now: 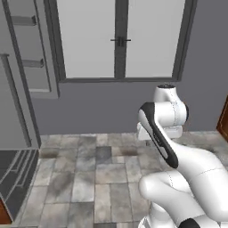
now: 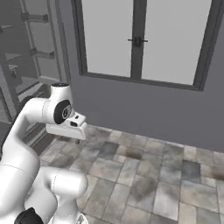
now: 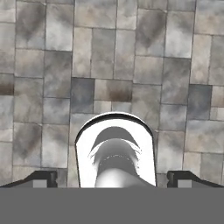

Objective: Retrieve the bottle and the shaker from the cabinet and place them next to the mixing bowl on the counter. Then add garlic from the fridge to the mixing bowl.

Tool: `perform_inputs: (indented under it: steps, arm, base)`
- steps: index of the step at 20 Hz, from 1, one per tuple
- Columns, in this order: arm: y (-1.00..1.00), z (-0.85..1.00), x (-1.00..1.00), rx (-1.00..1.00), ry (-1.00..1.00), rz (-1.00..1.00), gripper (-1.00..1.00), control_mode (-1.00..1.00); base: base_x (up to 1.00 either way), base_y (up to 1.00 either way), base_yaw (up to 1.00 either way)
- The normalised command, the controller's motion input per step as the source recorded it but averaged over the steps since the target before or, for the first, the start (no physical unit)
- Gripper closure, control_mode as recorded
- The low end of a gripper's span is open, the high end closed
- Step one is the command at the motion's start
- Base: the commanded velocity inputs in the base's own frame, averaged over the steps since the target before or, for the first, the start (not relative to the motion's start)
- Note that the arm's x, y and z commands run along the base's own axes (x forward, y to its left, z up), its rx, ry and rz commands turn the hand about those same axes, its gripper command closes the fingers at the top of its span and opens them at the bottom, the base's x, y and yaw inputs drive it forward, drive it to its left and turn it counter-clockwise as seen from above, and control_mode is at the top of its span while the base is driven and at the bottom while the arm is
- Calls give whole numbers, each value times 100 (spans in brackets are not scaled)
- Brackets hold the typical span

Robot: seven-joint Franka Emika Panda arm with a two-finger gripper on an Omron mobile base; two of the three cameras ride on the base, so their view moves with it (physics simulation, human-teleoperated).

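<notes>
A: Where's your gripper (image 3: 112, 178) right now?

B: Over bare floor (image 3: 109, 65). In the hand view you look straight down on grey and brown stone tiles, with the two dark fingertips (image 3: 41, 178) far apart at the bottom corners. The jaws stand wide open and there is nothing between them.

A: And from the base cameras?

B: The arm (image 1: 178, 169) is folded up close to the base. In the left view the white hand block (image 1: 153, 132) sits below the wrist, pointing down, with the tiles under it. In the right view you see the same block (image 2: 66, 127) hanging off the wrist at the left (the fingers themselves are too small there to make out).

A: What's in front of you?

B: A grey wall (image 1: 102, 107) with a tall double window (image 1: 120, 38) of pale panes in a dark frame, a small dark handle at the middle seam. To your left stand open grey shelves (image 2: 37, 48), and in the left view dark drawers sit low at the left edge. A strip of brown wood (image 1: 224, 118) shows at the right edge.

A: The bottle, shaker, bowl, garlic?

B: You can't tell where they are from these views; you get floor, wall, window and shelving, and I can't make out anything on the shelves.
</notes>
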Motion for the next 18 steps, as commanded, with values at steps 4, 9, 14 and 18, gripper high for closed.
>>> perform_inputs:
  steps: [4,9,14,18]
  arm:
    - [0,0,0,0,0,0,-100,100]
    - [0,0,0,0,0,0,-100,100]
    - [0,0,0,0,0,0,-100,100]
    - [0,0,0,0,0,0,-100,100]
  base:
    - [31,-23,66]
    - [43,-14,63]
    - [34,-33,56]
    - [25,-49,66]
